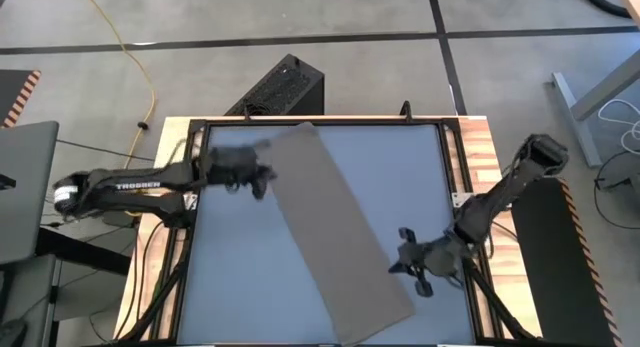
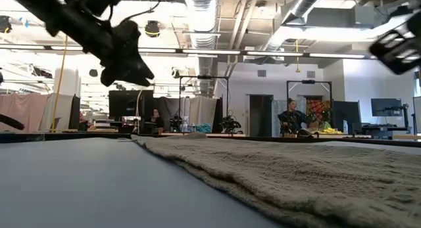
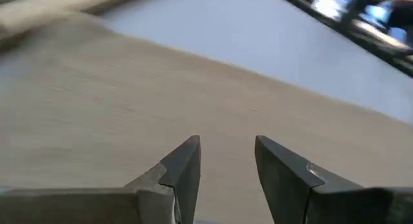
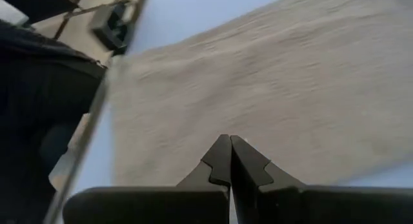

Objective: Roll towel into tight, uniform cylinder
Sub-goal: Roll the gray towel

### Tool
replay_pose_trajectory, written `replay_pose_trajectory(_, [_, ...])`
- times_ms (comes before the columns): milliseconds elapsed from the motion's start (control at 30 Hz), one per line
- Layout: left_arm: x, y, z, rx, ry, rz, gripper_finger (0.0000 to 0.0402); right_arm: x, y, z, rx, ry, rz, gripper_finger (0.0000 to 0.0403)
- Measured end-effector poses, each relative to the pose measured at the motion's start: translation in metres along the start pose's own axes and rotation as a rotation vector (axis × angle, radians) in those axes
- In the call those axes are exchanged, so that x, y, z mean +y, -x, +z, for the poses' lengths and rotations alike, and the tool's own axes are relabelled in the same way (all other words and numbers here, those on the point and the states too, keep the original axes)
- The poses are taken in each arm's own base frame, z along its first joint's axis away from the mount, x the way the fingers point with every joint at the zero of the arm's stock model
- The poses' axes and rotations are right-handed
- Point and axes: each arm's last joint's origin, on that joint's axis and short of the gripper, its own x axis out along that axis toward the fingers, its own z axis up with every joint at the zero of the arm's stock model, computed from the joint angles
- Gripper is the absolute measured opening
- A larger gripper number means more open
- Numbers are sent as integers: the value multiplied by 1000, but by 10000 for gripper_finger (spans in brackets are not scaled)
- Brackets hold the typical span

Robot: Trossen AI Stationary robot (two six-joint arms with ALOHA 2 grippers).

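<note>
Towel flat, unrolled, ready for rolling; left gripper part-open, empty, beside its far end; right gripper closed, empty, beside its near end.

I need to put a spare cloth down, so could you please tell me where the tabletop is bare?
Bare: the corner between the towel and the table's far right edge, and the near-left area below the left claw. Crowded: beside the right claw.

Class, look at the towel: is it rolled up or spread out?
Spread out. The towel lies flat as one long strip slanting across the table, with no rolled end in any view.
</note>
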Motion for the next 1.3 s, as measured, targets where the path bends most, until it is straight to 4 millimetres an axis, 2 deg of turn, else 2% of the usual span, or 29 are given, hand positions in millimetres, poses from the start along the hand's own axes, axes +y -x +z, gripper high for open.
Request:
replay_pose_trajectory(167, [-73,-4,-39,-79,-2,-203,137,32,-5,-27,53,2,38,22])
replay_pose_trajectory(300, [-135,-14,-56,-130,-47,-263,137,58,-7,-42,97,-8,76,22])
replay_pose_trajectory(433, [-202,-41,-68,-85,-151,-299,137,82,-9,-49,116,47,106,22])
replay_pose_trajectory(600, [-289,-78,-76,-55,-257,-388,137,98,-10,-57,201,140,65,24])
replay_pose_trajectory(733, [-340,-97,-87,82,-347,-389,137,103,-7,-61,269,201,16,33])
replay_pose_trajectory(967, [-404,-106,-94,231,-394,-330,137,104,-7,-61,287,269,11,63])
replay_pose_trajectory(1100, [-425,-113,-103,277,-409,-334,137,103,-6,-61,295,326,5,86])
replay_pose_trajectory(1300, [-414,-132,-124,382,-332,-354,153,101,-8,-61,294,431,-6,142])
